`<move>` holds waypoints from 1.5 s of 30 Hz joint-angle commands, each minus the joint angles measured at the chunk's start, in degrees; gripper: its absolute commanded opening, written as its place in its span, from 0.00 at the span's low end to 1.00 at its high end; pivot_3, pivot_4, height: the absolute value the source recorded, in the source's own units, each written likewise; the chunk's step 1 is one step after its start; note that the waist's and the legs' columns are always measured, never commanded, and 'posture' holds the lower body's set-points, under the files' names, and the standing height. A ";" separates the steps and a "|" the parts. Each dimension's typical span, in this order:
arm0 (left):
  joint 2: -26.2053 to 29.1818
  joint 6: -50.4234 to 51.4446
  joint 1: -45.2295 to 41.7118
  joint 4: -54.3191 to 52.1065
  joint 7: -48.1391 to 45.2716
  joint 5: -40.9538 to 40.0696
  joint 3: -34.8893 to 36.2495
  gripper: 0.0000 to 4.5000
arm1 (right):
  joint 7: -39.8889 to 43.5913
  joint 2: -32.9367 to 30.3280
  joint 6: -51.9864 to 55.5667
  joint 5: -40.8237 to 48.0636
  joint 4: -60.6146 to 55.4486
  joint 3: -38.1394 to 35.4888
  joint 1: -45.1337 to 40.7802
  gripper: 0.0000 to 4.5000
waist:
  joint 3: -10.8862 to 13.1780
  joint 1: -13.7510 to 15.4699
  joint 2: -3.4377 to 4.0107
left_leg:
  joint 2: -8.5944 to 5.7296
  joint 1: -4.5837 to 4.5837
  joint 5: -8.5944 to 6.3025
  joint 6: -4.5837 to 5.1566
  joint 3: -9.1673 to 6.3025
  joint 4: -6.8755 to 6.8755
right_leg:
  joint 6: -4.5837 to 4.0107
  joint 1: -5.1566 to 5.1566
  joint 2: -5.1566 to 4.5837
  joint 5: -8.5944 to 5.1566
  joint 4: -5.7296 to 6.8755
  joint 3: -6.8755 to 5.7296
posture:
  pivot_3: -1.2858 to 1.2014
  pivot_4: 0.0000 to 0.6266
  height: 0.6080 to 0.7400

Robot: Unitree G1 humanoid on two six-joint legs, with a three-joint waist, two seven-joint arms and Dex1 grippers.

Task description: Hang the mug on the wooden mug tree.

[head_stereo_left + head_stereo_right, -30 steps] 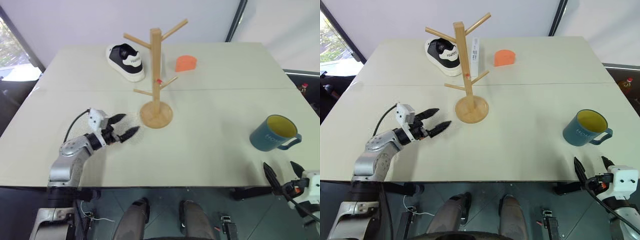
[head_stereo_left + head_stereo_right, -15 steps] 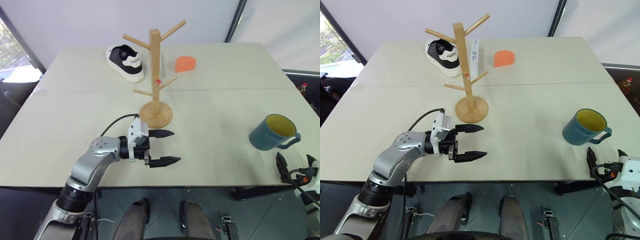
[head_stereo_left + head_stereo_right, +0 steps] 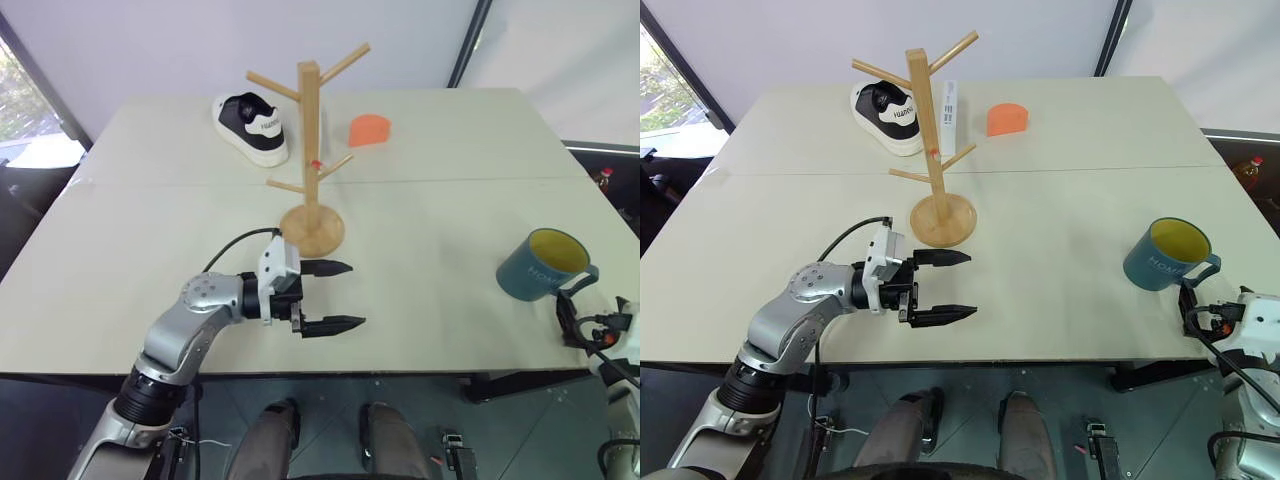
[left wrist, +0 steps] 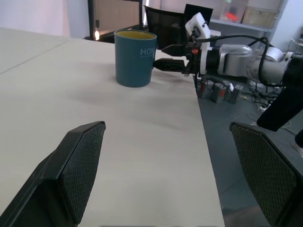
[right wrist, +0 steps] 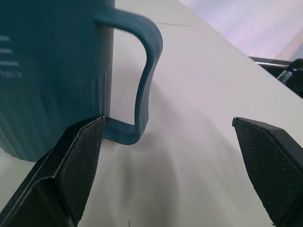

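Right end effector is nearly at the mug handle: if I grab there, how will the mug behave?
The mug looks rigid and glazed, so it will probably hold shape but may slip. Gripped by its thin loop handle, the heavier body likely swings or tilts downward. The right end effector stands open around the handle; a push could slide the mug along the smooth table.
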 commanded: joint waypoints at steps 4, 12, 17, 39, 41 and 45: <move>0.21 -0.28 -0.20 -2.45 0.73 -0.70 0.73 1.00 | 0.62 -3.03 -1.35 -0.94 4.76 0.17 -4.56 0.99 | 0.01 -0.15 0.00 | 0.00 0.01 0.00 0.00 0.03 0.00 | 0.00 0.02 -0.02 0.00 -0.01 0.00 | 0.52 0.24 1.00; 0.84 -0.62 0.51 -2.60 1.89 -0.37 1.66 1.00 | 3.07 -3.27 -0.94 -0.29 4.26 2.26 -6.72 0.32 | 0.01 -0.14 0.00 | 0.00 0.03 -0.01 0.05 0.02 -0.02 | 0.00 0.01 -0.01 0.00 -0.01 0.01 | 0.52 0.24 1.00; 1.38 -0.87 0.83 -2.45 2.35 -0.60 2.19 1.00 | 4.43 -2.95 -0.50 0.46 2.53 2.97 -6.08 0.00 | 0.02 -0.14 -0.02 | 0.00 0.04 -0.02 0.04 0.01 -0.01 | 0.01 0.03 0.00 0.00 -0.01 0.01 | 0.52 0.24 1.00; 9.10 -3.93 0.64 7.48 4.24 -5.43 24.53 1.00 | 13.84 -15.49 38.20 -9.20 -33.28 45.61 -49.04 0.00 | 0.33 -0.59 -0.32 | 0.08 -1.02 -0.06 0.11 0.06 0.03 | -0.27 -1.15 -0.17 0.23 -0.04 -0.04 | 0.52 0.24 1.00; 9.47 -3.62 0.94 7.21 4.80 -5.93 25.61 1.00 | 13.21 -13.42 41.57 -9.95 -32.65 47.35 -52.52 0.00 | 0.34 -0.27 -0.33 | 0.03 -1.10 -0.06 0.11 0.06 0.00 | -0.14 -1.22 -0.17 0.29 -0.04 -0.02 | 0.52 0.24 1.00; 9.91 -3.98 2.42 6.17 5.73 -5.68 26.48 1.00 | 12.10 -9.72 47.27 -10.82 -31.88 48.97 -57.31 0.00 | 0.34 0.02 -0.33 | 0.03 -1.08 -0.08 0.09 0.15 -0.08 | 0.18 -1.23 -0.08 0.46 -0.04 -0.06 | 0.52 0.24 1.00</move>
